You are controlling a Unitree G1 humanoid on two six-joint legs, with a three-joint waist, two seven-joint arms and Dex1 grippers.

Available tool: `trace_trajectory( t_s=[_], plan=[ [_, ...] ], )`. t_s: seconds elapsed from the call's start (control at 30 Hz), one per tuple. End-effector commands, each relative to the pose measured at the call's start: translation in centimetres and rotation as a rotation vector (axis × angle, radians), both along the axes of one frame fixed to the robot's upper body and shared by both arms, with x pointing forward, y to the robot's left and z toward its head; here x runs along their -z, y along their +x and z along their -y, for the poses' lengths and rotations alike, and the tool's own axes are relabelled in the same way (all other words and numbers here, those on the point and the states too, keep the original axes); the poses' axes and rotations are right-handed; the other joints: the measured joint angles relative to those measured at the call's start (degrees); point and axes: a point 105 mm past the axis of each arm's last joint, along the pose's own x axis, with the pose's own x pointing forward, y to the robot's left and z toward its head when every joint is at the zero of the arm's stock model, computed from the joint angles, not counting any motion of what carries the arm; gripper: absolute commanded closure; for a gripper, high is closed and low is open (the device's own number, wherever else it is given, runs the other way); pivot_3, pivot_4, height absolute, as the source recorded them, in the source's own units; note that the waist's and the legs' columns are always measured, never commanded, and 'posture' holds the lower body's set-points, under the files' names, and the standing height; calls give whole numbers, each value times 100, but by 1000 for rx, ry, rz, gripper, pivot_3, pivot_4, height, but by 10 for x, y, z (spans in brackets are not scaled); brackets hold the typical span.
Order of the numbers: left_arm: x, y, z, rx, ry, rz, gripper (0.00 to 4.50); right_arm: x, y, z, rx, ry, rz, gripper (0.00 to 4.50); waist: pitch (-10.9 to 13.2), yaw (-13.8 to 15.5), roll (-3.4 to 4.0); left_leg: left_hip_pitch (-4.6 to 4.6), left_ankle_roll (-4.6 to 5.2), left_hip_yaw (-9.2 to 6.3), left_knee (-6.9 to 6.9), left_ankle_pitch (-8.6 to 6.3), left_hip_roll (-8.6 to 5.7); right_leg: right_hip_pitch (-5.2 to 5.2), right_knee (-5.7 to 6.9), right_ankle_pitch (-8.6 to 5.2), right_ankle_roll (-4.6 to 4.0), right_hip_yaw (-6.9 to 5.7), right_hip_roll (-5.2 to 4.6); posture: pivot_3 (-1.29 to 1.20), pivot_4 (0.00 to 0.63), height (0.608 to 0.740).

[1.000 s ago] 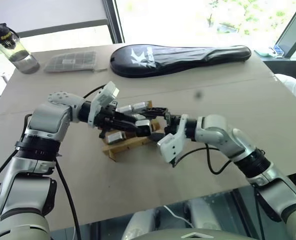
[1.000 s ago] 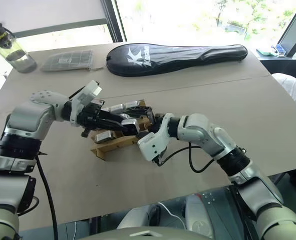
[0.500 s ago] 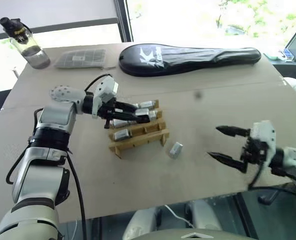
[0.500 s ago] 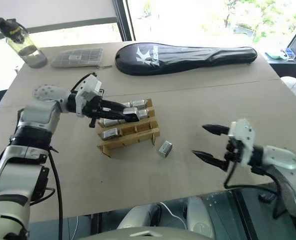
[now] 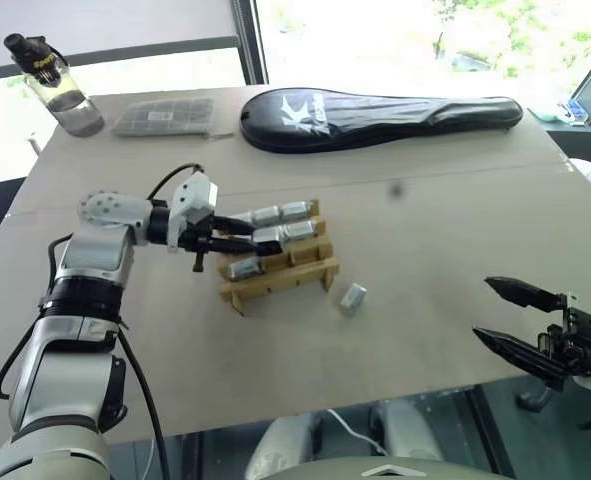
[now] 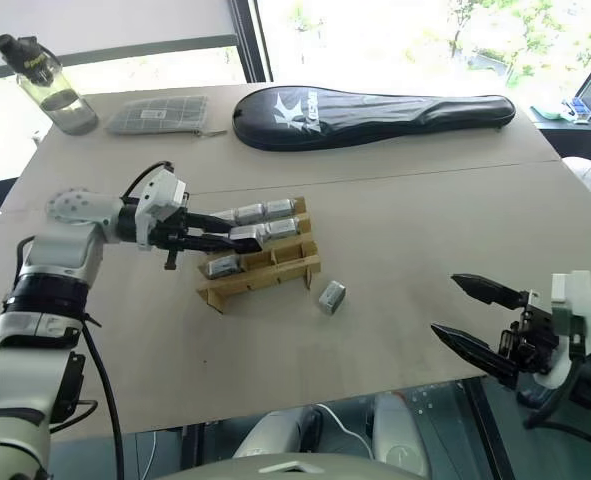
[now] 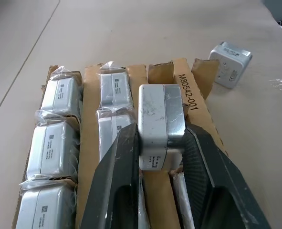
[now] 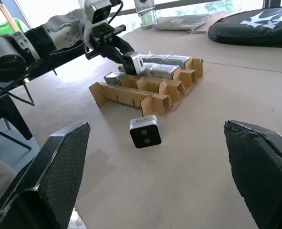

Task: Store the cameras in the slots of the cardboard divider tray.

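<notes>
Bare table (image 5: 425,250) ahead of the open right claw (image 5: 510,320); one loose camera (image 5: 352,298) in the way before the tray (image 5: 275,285).

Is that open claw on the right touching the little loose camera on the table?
Apart. The left eye view shows bare table between the right gripper and the loose camera, which lies beside the tray.

Tan cardboard divider tray (image 7: 164,191): near end cut off by wrist view's edge. Held silver-grey metal camera (image 7: 161,125): lower part hidden between left gripper (image 7: 162,157) fingers; label unreadable.
</notes>
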Motion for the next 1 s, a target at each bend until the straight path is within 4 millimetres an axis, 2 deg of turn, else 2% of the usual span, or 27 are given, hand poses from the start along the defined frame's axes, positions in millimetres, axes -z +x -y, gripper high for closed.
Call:
trace_trajectory(
  t_s=[0.03,0.23,0.7,0.87,1.0],
  plan=[
    [-5,-6,7,24,1,34,3812,-10,-7,0,-54,-18,44,28,0,3,0,-1,0,0,0,0,0,0,-1,0,0,-1,0,0,150,740],
    [2,-10,10,8,20,49,3812,-6,-6,7,-104,-101,52,28,-1,0,0,1,2,2,0,-1,-1,1,-1,0,0,1,-2,0,150,740],
    [16,-12,14,-29,58,51,3812,-8,1,9,-91,-99,89,28,-1,7,0,2,1,2,0,-1,0,2,1,0,0,1,-1,0,150,740],
    [17,-10,15,-67,57,-2,3812,-8,1,12,-77,-105,96,28,-1,20,0,3,1,2,0,-1,0,2,2,0,0,0,-2,0,150,740],
    [20,-17,15,-79,69,-70,3812,-8,-1,13,-71,-108,97,28,-1,19,0,2,2,3,0,-1,0,2,2,0,0,1,-2,0,150,740]
  ],
)
